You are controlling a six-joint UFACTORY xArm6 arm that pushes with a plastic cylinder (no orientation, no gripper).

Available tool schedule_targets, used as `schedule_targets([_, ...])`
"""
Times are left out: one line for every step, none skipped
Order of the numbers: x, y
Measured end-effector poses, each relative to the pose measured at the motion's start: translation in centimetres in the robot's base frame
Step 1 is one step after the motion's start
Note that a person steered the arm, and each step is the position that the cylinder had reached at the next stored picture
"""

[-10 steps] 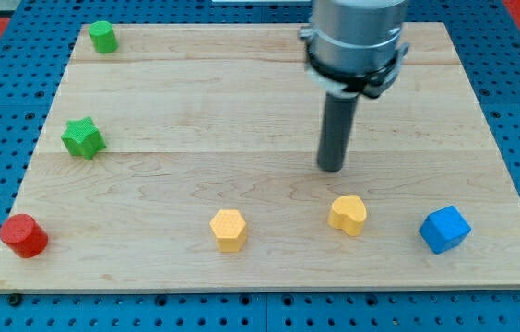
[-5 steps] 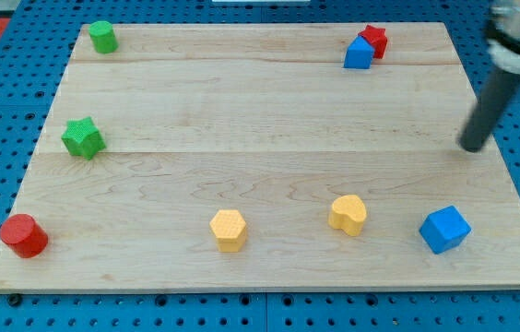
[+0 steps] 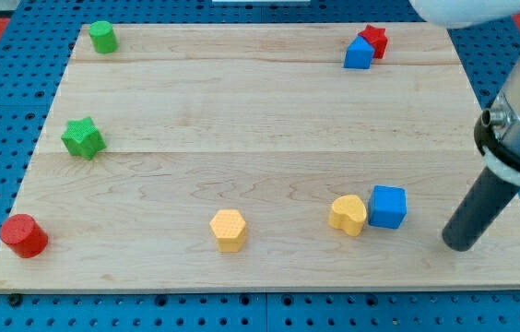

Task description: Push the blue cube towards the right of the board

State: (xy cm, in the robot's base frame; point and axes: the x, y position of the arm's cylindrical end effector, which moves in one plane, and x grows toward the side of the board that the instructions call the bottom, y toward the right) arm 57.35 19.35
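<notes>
The blue cube point(image 3: 387, 207) sits near the board's bottom right, touching or nearly touching the yellow heart-shaped block point(image 3: 348, 214) on its left. My tip point(image 3: 459, 244) rests on the board to the right of the blue cube and slightly lower, with a clear gap between them. The rod slants up to the arm's grey body at the view's right edge.
A second blue block point(image 3: 358, 54) and a red star point(image 3: 372, 41) sit together at the top right. A yellow hexagon point(image 3: 229, 229) is at bottom centre. A red cylinder point(image 3: 23, 235) is at bottom left. A green star point(image 3: 83, 138) and green cylinder point(image 3: 103, 37) are on the left.
The blue cube has shifted left, from the bottom right corner to beside the yellow heart. My tip moved from the right edge down to the cube's former spot.
</notes>
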Motion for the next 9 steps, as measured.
schedule_targets([-5.8, -5.5])
schedule_targets([-11.1, -6.5])
schedule_targets([-13.7, -10.8])
schedule_targets([-13.3, -2.2])
schedule_targets([-4.6, -2.2])
schedule_targets([2.5, -4.8])
schedule_targets([0.7, -12.1])
schedule_targets([-2.1, -12.3])
schedule_targets([-1.4, -4.8])
